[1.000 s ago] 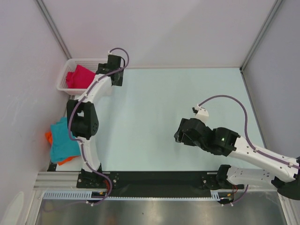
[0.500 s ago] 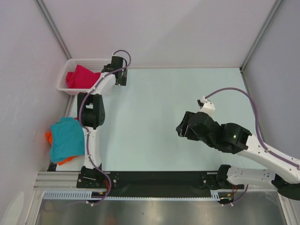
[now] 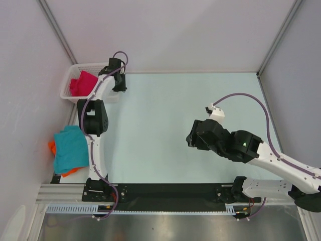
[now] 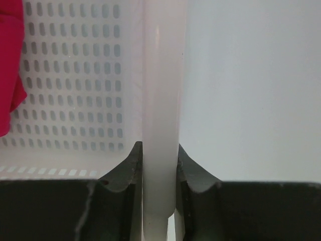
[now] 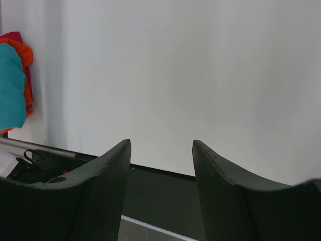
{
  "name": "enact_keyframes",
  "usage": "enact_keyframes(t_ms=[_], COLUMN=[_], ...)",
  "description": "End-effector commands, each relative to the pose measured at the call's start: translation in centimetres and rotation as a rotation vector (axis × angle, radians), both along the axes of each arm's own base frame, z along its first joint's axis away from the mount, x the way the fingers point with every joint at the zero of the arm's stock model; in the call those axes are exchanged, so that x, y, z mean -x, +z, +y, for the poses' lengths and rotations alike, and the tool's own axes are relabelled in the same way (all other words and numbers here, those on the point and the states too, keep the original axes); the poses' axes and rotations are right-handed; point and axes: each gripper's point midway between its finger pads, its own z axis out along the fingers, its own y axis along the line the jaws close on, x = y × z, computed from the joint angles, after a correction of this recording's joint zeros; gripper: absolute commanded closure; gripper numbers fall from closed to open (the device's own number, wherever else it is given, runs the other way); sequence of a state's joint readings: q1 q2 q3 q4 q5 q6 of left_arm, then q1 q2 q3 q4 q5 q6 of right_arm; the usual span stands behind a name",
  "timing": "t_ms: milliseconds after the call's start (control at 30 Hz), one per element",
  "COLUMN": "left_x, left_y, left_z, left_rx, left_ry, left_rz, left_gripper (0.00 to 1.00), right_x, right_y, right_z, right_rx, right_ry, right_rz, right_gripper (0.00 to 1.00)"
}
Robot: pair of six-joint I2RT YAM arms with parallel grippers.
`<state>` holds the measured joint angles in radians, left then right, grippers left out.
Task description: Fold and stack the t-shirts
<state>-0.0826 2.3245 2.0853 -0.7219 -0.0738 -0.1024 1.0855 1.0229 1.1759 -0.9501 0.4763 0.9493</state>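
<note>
Pale table [image 3: 200,100]: mesh basket [image 3: 64,86] at far-left corner, orange t-shirt [image 3: 51,147] by left edge

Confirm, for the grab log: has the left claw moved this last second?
Yes: the left claw came down onto the right rim of the white basket, clamping it.

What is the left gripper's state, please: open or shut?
Shut: the left gripper clamps the basket rim; in its wrist view both fingers touch the white wall between them.
</note>
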Motion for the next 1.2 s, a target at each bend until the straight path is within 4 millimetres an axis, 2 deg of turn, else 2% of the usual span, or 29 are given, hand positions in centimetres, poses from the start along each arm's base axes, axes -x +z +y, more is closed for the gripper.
enact_keyframes(t_ms=[0,67,100,133,167,233,267,333,367,433,467,533,567,633,667,733,767,833,867,933,967,1067,1167], left_x=[1.6,2.2,2.1,2.3,2.6,3.5,4.5,6.0,7.5,9.1,11.0,13.1,15.3,18.0,20.6,24.1,26.9,29.8,32.1,34.3,36.0,38.1,39.0], left_y=[0.7,1.2,2.9,3.5,4.3,5.8,6.2,7.3,7.8,8.2,8.1,8.4,8.4,8.3,8.1,7.9,7.0,6.4,5.2,4.1,2.9,0.6,-1.1], left_z=[-1.2,-3.0,-4.5,-5.4,-7.4,-9.9,-12.4,-15.1,-17.6,-20.2,-22.7,-25.7,-28.3,-31.0,-33.4,-36.0,-37.7,-39.2,-40.0,-40.6,-40.8,-40.4,-39.6], left_rx=[0.278,0.323,0.336,0.339,0.343,0.364,0.379,0.387,0.393,0.403,0.414,0.453,0.464,0.501,0.518,0.572,0.583,0.597,0.597,0.621,0.645,0.685,0.694], left_ry=[0.053,-0.002,-0.045,-0.075,-0.136,-0.207,-0.267,-0.331,-0.391,-0.438,-0.496,-0.571,-0.641,-0.722,-0.797,-0.903,-0.963,-1.025,-1.062,-1.078,-1.1,-1.093,-1.074], left_rz=[0.031,0.023,-0.018,-0.028,-0.036,-0.047,-0.037,-0.038,-0.034,-0.023,-0.005,0.007,0.018,0.042,0.053,0.087,0.118,0.151,0.179,0.217,0.243,0.297,0.329], left_gripper=[1.0,1.0,1.0,1.0,1.0,1.0,1.0,1.0,1.0,1.0,1.0,1.0,1.0,1.0,1.0,1.0,1.0,1.0,1.0,1.0,1.0,1.0,1.0], right_x=[0.1,0.2,0.3,0.4,0.4,0.6,0.5,0.7,0.6,0.6,0.5,0.4,0.2,-0.1,-0.2,-0.5,-0.4,-0.4,-0.4,-0.3,-0.2,-0.1,-0.3], right_y=[1.5,1.4,1.5,1.5,1.4,1.1,1.1,1.1,1.1,1.5,1.6,2.2,2.5,3.3,4.1,4.9,5.6,6.0,6.3,6.3,6.2,5.7,5.1], right_z=[0.4,0.3,0.2,0.2,0.3,0.2,0.4,0.7,0.7,0.7,0.5,-0.5,-1.0,-2.6,-3.3,-4.6,-5.1,-5.8,-6.1,-6.2,-6.2,-5.7,-4.9], right_rx=[-0.063,-0.075,-0.083,-0.089,-0.096,-0.101,-0.109,-0.121,-0.123,-0.123,-0.118,-0.106,-0.106,-0.089,-0.107,-0.109,-0.126,-0.136,-0.148,-0.16,-0.162,-0.16,-0.155], right_ry=[0.013,0.011,0.013,0.013,0.013,0.013,0.012,0.021,0.022,0.022,0.017,-0.009,-0.031,-0.084,-0.101,-0.139,-0.149,-0.17,-0.178,-0.186,-0.186,-0.179,-0.173], right_rz=[-0.032,-0.031,-0.033,-0.032,-0.032,-0.025,-0.028,-0.026,-0.028,-0.037,-0.04,-0.062,-0.071,-0.104,-0.126,-0.166,-0.183,-0.197,-0.2,-0.194,-0.189,-0.17,-0.155], right_gripper=[0.43,0.43,0.44,0.44,0.44,0.45,0.45,0.46,0.46,0.46,0.46,0.46,0.46,0.47,0.47,0.47,0.47,0.49,0.49,0.5,0.51,0.52,0.53])
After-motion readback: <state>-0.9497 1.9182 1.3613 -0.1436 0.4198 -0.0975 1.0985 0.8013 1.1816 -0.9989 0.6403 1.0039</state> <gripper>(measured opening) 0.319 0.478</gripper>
